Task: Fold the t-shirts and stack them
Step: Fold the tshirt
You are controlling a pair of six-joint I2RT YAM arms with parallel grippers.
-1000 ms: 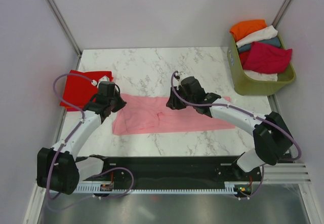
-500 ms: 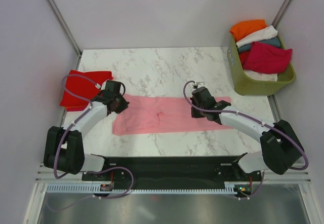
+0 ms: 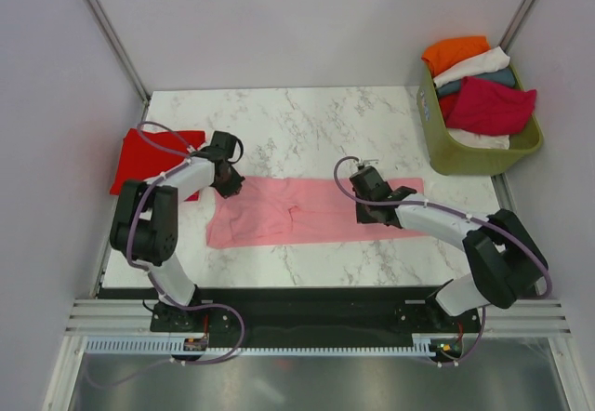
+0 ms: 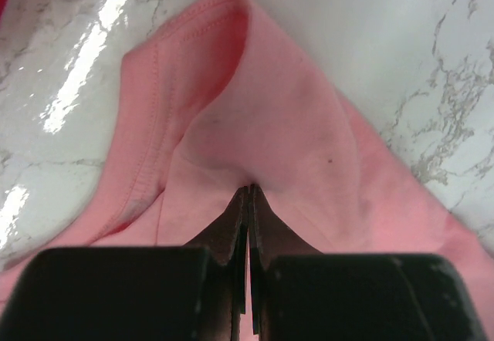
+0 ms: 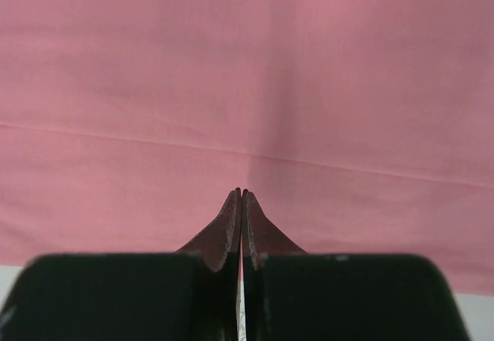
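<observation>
Top external: red t-shirt (image 3: pixel 149 155) lying folded, more t-shirts (image 3: pixel 488 104) waiting in the olive-green basket (image 3: pixel 465 162); left hand (image 4: pixel 248 190) and right hand (image 5: pixel 241 194) are shut and empty just over the part-folded pink t-shirt (image 3: pixel 297 214).

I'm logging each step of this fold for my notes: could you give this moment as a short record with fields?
pink t-shirt: spread as a flat band across the marble table
left gripper: shut, empty, over the band's left end
right gripper: shut, empty, over the cloth right of its middle
red t-shirt: folded, at the table's left edge
basket: far right, piled with more shirts
</observation>
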